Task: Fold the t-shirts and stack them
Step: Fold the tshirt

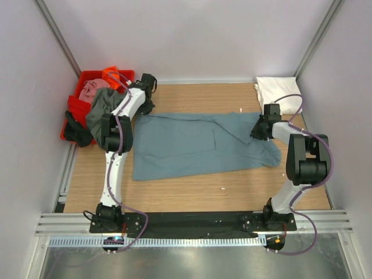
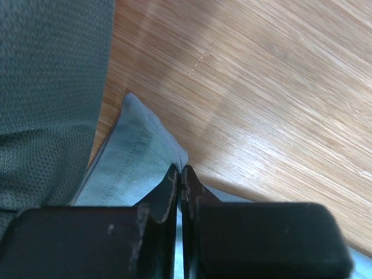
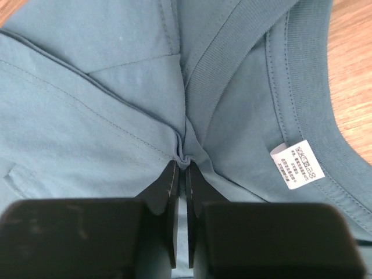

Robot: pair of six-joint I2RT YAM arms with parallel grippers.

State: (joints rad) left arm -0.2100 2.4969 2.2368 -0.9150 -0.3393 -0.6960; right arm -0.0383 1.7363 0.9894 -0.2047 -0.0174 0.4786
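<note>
A dusty teal-blue t-shirt (image 1: 192, 145) lies spread across the wooden table, partly folded lengthwise. My left gripper (image 1: 141, 110) is shut on its far left hem corner (image 2: 145, 157). My right gripper (image 1: 258, 131) is shut on a pinch of the shirt (image 3: 183, 158) beside the collar; the white neck label (image 3: 296, 164) shows to the right. A folded white t-shirt (image 1: 278, 93) lies at the far right corner. A grey-green t-shirt (image 1: 102, 107) hangs over the tub's edge and fills the left of the left wrist view (image 2: 46, 87). Pink (image 1: 93, 87) and orange (image 1: 113, 75) shirts lie in the tub.
A red plastic tub (image 1: 78, 102) stands at the far left of the table, with a dark garment (image 1: 75, 131) hanging from its near side. Grey walls close in the table on three sides. Bare wood (image 1: 192, 195) lies between the shirt and the arm bases.
</note>
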